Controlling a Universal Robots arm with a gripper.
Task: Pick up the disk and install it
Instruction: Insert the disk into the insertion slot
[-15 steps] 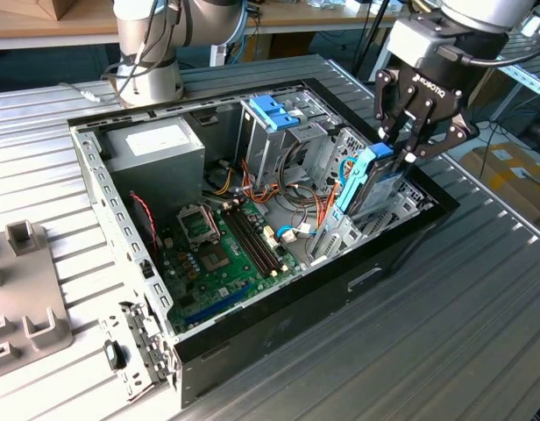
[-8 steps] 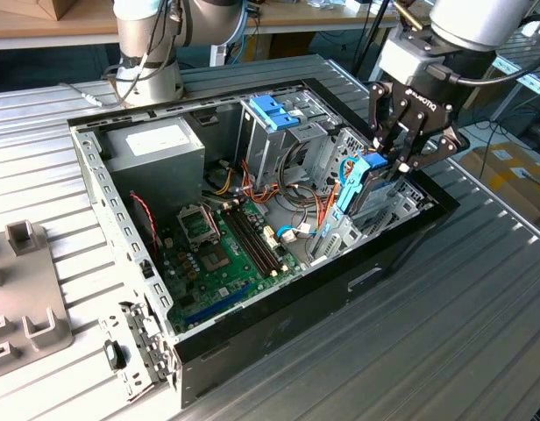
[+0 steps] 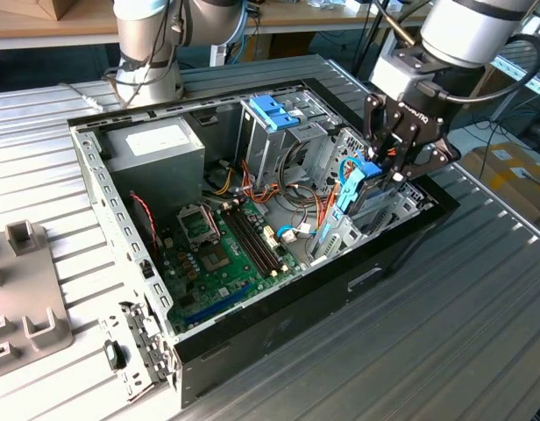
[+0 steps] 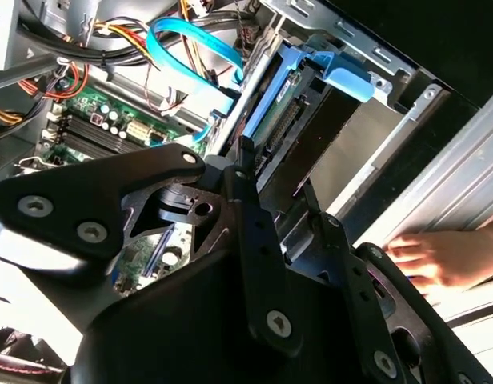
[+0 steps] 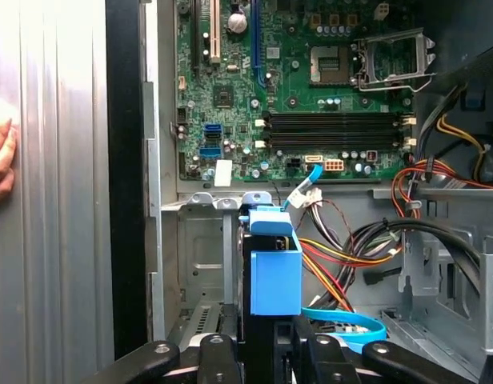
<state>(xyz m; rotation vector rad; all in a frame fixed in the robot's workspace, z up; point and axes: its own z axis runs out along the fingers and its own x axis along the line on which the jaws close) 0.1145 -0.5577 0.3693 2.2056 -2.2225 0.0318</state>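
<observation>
The open case (image 3: 93, 167) lies flat on the desk (image 3: 467, 289) with its board (image 3: 222, 254) exposed at the exterior view's left, and at the right end the claw (image 3: 386, 174), seemingly clenched on the disk (image 3: 353, 195), holds it on edge at the front bay, likely to match the slot.

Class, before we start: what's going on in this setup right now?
The robot arm's gripper is clamped on the disk, a drive in a light-blue carrier. It holds the disk on edge at the drive bay of the open computer case. Whether it is fully seated cannot be told. A person's hand rests on the table beside the case.
</observation>
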